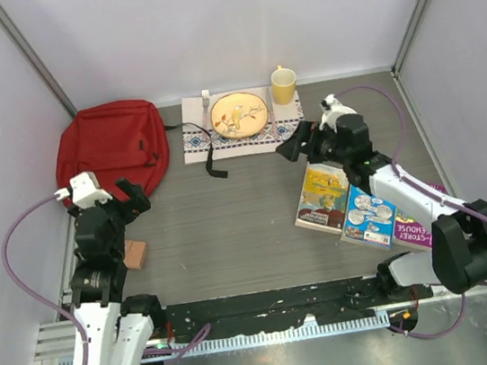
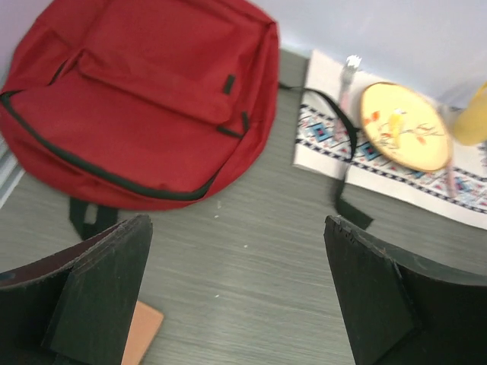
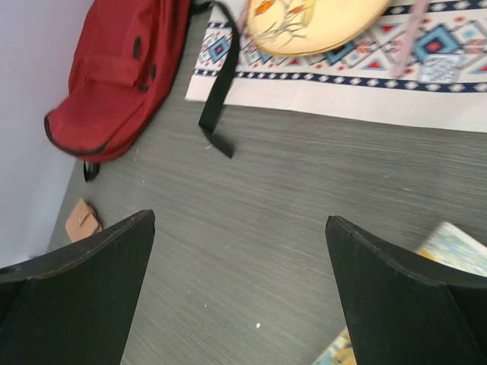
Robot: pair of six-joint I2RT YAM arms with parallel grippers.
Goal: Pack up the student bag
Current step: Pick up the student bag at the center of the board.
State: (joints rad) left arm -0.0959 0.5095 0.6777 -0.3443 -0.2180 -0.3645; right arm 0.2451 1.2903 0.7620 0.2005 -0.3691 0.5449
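The student bag [image 1: 111, 145], a red backpack with black zippers, lies closed at the back left of the table. It also shows in the left wrist view [image 2: 144, 99] and the right wrist view [image 3: 114, 76]. Its black strap [image 1: 212, 155] trails onto the placemat. Three books [image 1: 323, 197] lie side by side at the right, under my right arm. My left gripper [image 1: 133, 199] is open and empty, just in front of the bag [image 2: 237, 220]. My right gripper [image 1: 296, 144] is open and empty, above bare table between the placemat and the books [image 3: 240, 217].
A patterned placemat [image 1: 197, 139] at the back centre holds a yellow plate [image 1: 239, 114], a fork [image 1: 205, 99] and a yellow mug [image 1: 283, 84]. A small tan block [image 1: 135, 252] lies by my left arm. White walls enclose the table on three sides.
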